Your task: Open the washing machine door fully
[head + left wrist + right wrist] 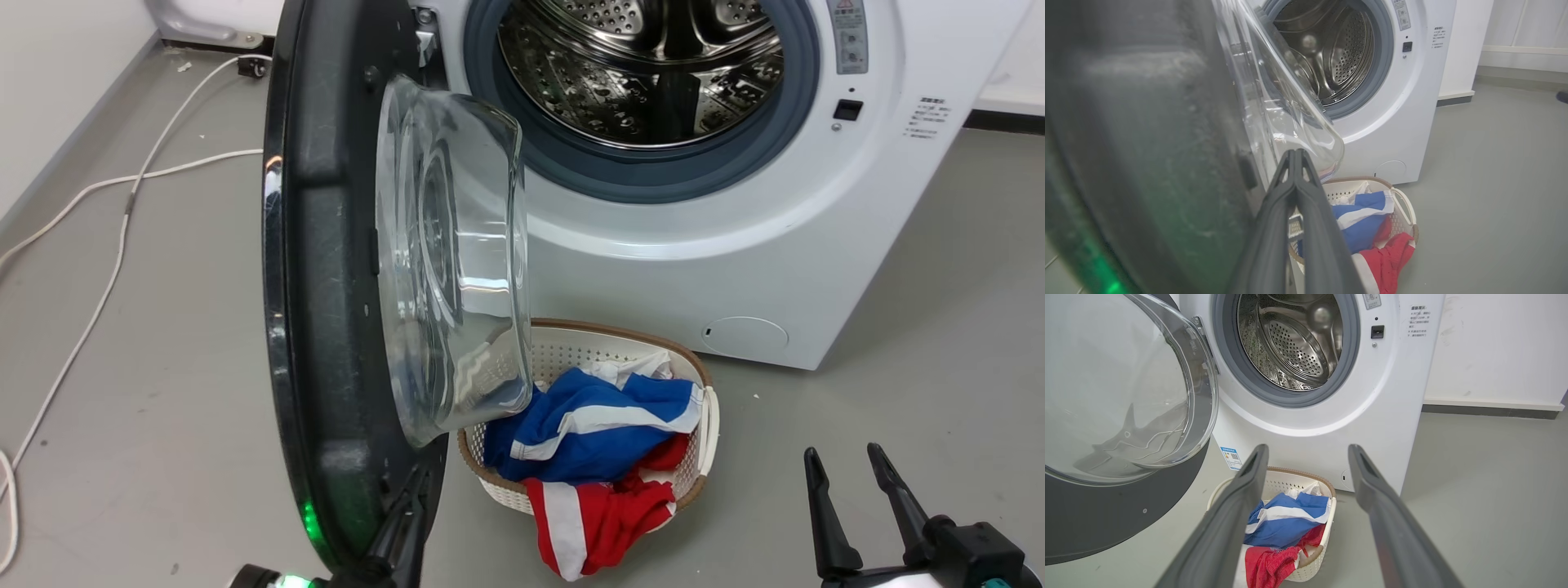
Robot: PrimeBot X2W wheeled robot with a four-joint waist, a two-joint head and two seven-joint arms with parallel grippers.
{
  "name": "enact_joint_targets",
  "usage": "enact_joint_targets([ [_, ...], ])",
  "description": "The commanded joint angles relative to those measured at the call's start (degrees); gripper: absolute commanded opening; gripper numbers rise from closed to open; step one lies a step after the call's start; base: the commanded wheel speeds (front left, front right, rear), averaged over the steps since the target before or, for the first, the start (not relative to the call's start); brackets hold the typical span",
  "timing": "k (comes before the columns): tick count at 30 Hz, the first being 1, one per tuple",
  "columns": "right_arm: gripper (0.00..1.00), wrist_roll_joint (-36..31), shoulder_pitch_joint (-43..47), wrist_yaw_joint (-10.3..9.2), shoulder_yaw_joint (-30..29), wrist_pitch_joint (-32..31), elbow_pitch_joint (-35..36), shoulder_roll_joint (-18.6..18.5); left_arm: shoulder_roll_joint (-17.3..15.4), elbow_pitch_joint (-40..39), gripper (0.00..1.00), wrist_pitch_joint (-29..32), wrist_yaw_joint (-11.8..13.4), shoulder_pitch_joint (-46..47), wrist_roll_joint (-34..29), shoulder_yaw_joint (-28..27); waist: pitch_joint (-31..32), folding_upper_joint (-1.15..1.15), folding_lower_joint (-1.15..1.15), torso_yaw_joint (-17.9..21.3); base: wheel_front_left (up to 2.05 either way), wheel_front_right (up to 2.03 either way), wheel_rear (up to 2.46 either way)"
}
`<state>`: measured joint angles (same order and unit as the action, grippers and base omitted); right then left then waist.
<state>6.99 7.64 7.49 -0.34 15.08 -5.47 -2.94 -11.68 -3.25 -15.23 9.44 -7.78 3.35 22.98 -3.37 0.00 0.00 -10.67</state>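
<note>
a grey floor [939, 367] carries a white washing machine [735, 245], and its front takes the upper part of the head view. its steel drum [645, 73] is uncovered, with a grey rubber ring [637, 175] around the mouth. the washing machine door [322, 286] is swung out on the hinge at the machine's left side. it stands roughly at a right angle to the front, so the head camera sees it almost edge-on. its black inner face turns toward the right, and the clear glass bowl [449, 261] bulges from it over the laundry basket [709, 425]. this white basket with a brown rim stands on the floor just before the machine, below the drum mouth. inside it lies a blue and white cloth [588, 425], and a red and white cloth [629, 510] hangs over the near rim. the left gripper [1295, 155] is low beside the inner face of the door, under the bowl. its two fingers are pressed together at the tips with nothing between them. whether it touches the door i cannot tell. the right gripper [842, 453] is at the lower right, well apart from the door, with the jaws wide apart and empty, pointing toward the machine. a white cable [122, 212] runs over the floor left of the door. a small round flap [744, 336] sits low on the machine front.
</note>
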Motion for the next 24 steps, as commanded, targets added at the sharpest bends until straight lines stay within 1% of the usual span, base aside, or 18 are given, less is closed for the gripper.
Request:
enact_joint_targets([
  [1, 1.0, -0.2, 0.6, 0.01, 0.0, 0.1, -0.1, 0.1, -0.7, -0.5, 0.0, 0.1, 0.8, -0.6, 0.3, -1.3, 0.1, 0.0, 0.0, -0.7, 0.0, 0.0, 0.0],
  [15, 1.0, 0.0, 1.4, 0.01, -0.1, 0.1, -0.7, 0.1, -3.4, -1.9, 0.0, 0.1, 3.0, -2.7, 1.8, -8.5, 0.7, 0.0, 0.0, -3.8, 0.0, 0.0, 0.0],
  [24, 1.0, -0.4, 1.2, 0.01, 0.1, 0.1, -0.8, 0.1, -6.0, -1.0, 0.0, 0.1, 2.7, -1.9, 4.2, -15.1, 0.4, 0.0, 0.0, -4.4, 0.0, 0.0, 0.0],
])
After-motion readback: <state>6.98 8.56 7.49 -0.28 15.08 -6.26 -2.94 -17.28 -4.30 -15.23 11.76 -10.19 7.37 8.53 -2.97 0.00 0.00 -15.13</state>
